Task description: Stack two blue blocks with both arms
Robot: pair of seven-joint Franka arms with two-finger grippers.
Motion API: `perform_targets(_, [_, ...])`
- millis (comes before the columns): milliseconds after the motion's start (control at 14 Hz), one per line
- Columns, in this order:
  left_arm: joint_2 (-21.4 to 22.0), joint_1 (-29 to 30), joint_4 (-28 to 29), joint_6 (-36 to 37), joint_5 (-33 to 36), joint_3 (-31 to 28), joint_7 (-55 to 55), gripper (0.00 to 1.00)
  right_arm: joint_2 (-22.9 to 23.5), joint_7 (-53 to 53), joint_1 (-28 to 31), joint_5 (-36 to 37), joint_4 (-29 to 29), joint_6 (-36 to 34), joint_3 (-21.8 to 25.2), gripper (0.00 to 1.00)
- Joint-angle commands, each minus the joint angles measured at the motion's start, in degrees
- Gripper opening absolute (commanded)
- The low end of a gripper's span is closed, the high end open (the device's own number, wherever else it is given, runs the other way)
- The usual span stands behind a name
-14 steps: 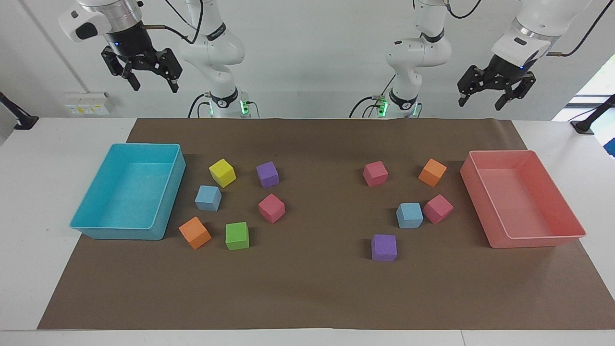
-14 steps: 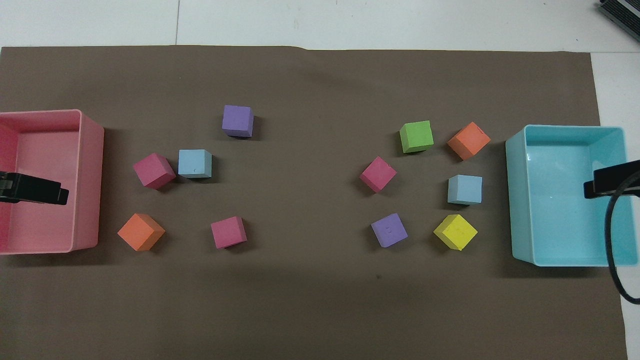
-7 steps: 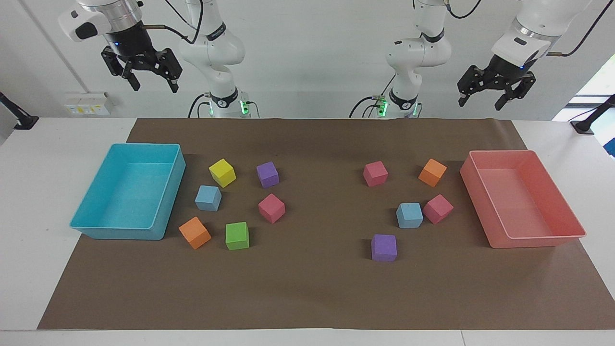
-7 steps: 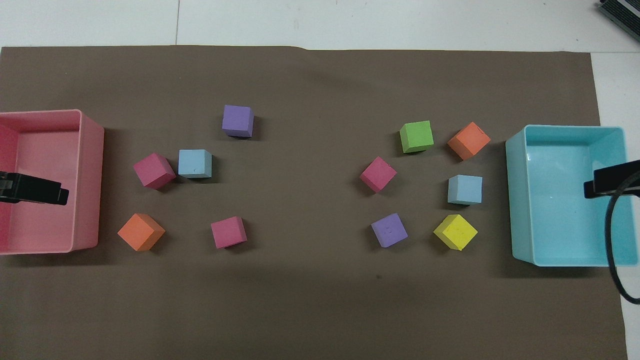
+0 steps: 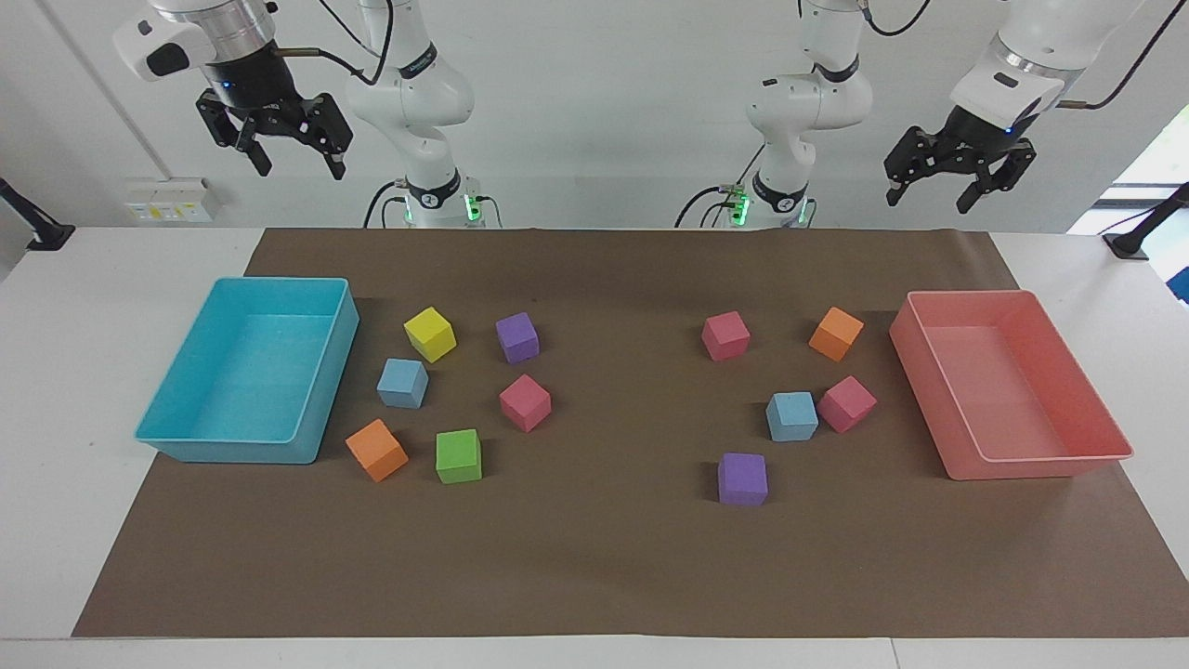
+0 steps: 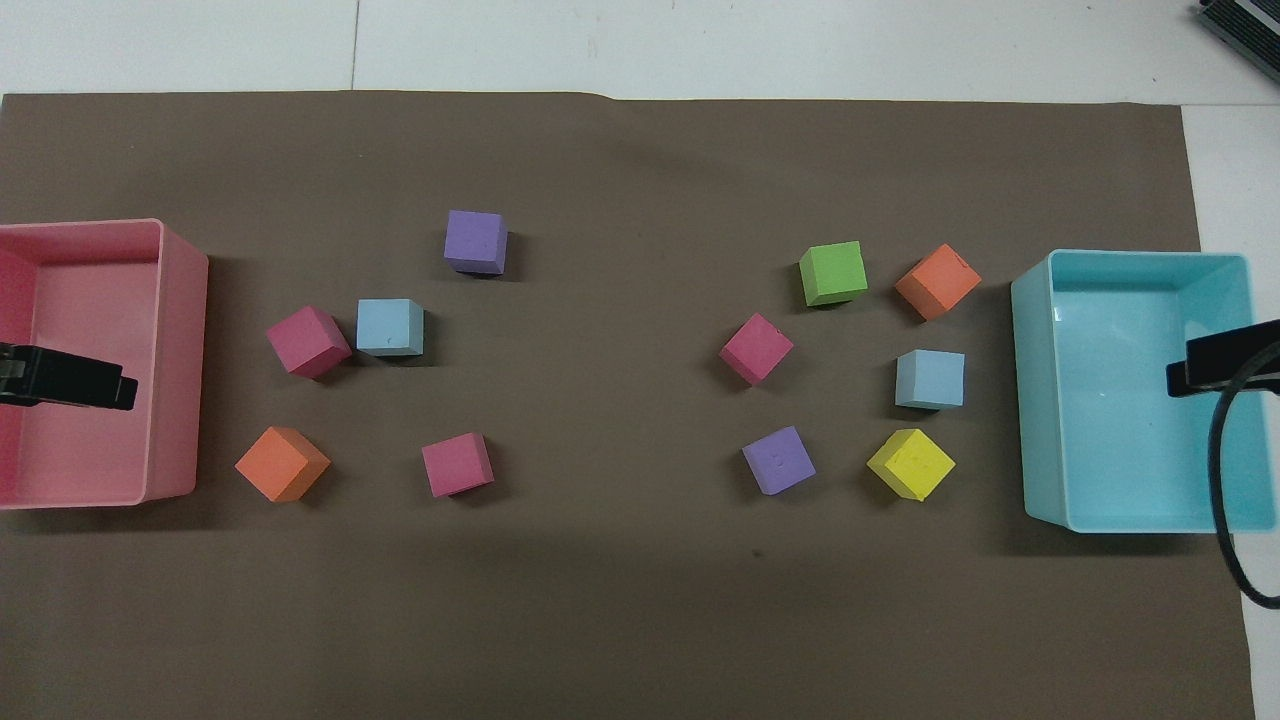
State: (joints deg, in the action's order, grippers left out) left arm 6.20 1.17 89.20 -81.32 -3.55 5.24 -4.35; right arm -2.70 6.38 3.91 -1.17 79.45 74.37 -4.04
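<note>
High over the counter's two ends, both tools hang wide and empty: the left tool (image 5: 960, 188) above the pink tray (image 5: 1105, 423), the right tool (image 5: 295, 154) above the turquoise tray (image 5: 327, 400). Neither touches anything, and no block is stacked yet.

One blue block (image 5: 792, 416) sits just beside a pink cube (image 5: 846, 403) toward the left arm's end. The other blue block (image 5: 403, 383) sits toward the right arm's end, beside the turquoise tray, with a yellow cube (image 5: 430, 334) and an orange cube (image 5: 376, 450) near it.

A good start, I judge, is for each arm to drop onto its own blue block. The left tool should close across the faces clear of the pink cube, or it may nudge it. Foam gives, so a light, centred grip should do. The open middle of the brown paper (image 5: 632, 557) looks like the easiest stacking spot.

Brown paper covers most of the white counter (image 5: 56, 520), lying flat. White walls stand at the robots' end, with a socket strip (image 5: 167, 200).
</note>
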Motion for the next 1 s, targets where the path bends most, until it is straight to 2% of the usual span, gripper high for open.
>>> perform_targets(0, [0.1, 0.6, -0.3, 0.9, -0.9, 0.1, 0.1, 1.00, -1.2, -2.0, 0.7, -1.4, 1.5, 1.3, 0.0, 1.00])
perform_targets(926, [0.1, 0.6, -0.3, 0.9, -0.9, 0.1, 0.1, 1.00, -1.0, -1.5, 0.9, -0.2, 1.5, 3.2, 0.3, 1.00])
